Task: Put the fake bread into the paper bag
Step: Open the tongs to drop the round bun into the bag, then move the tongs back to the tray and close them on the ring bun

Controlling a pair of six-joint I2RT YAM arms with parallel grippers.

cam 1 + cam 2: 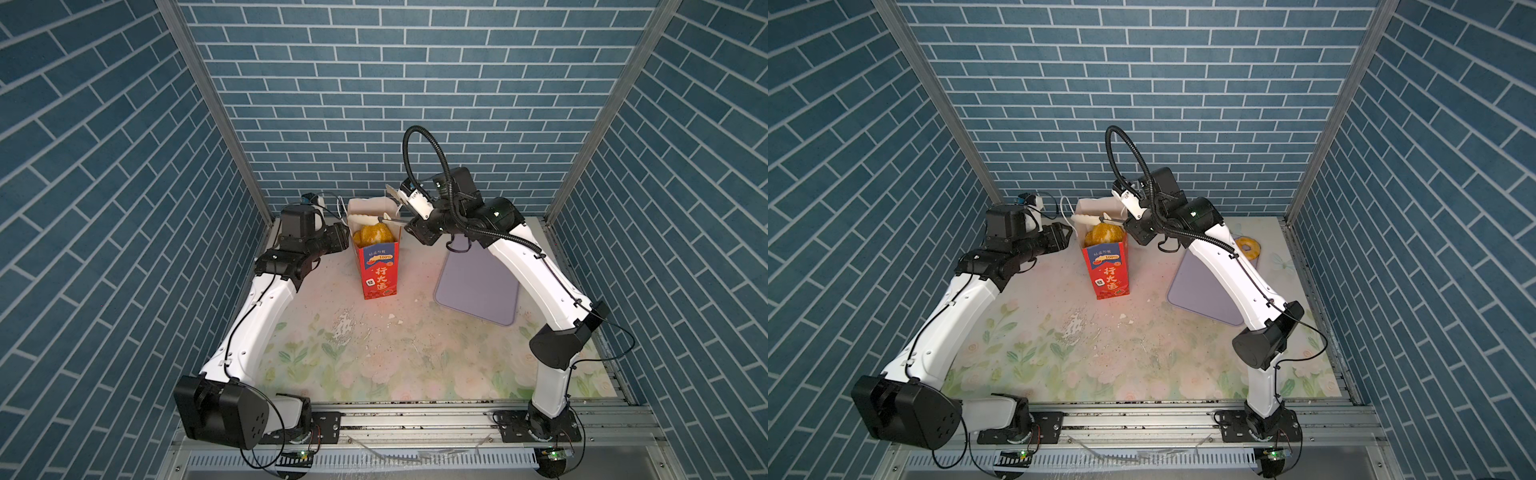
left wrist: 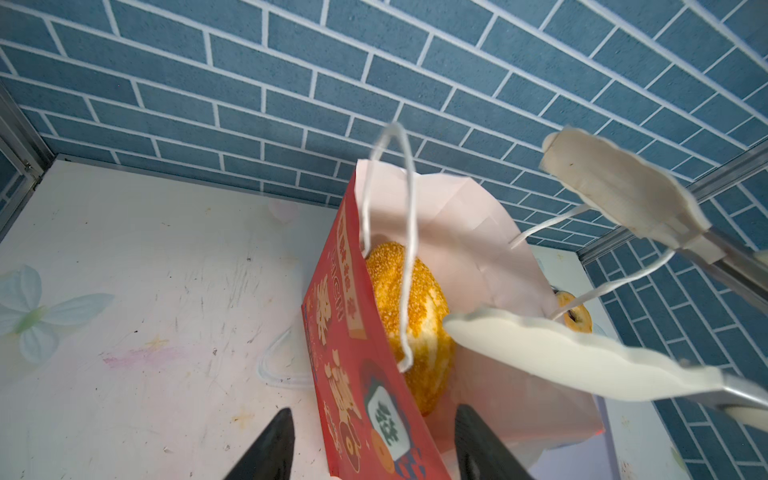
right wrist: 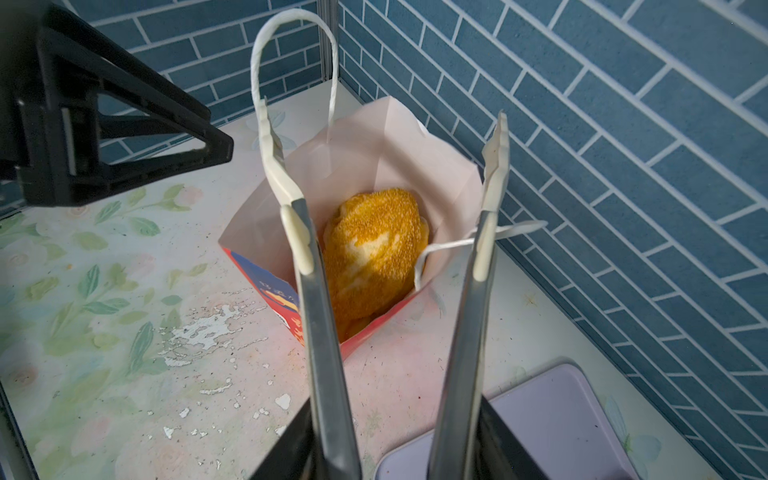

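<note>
Apparently at the release point: find the right hand (image 3: 392,446) clamped on a pair of steel tongs with white scalloped tips (image 3: 323,332), arms spread wide and empty, poised directly over the mouth of the tall red paper bag with white lining and cord handles (image 1: 378,270). Note the bag upright on the floral tabletop (image 1: 374,357) in both top views, and the sesame-speckled golden oval loaf (image 3: 374,253) lying inside it, atop something orange too hidden to name. Lift the tongs straight up out of the bag's mouth before swinging aside, keeping both tips off the white lining and clear of the white cord handle (image 3: 521,227) drooping over the bag's rim beside one steel arm; cannot tell whether touching. Avoid any sideways drag, likely to topple so tall and narrow a bag. Use the left hand (image 2: 374,413), just beside the bag with black fingers (image 2: 272,449) parted and nothing gripped, to steady the red wall. Next, probably, fetch the glossy ring doughnut (image 1: 1255,251) from the flat lilac tray (image 1: 478,291), on the bag's side away from the left hand; pinch gently across the ring, allowing for a slippery-looking glaze.
</note>
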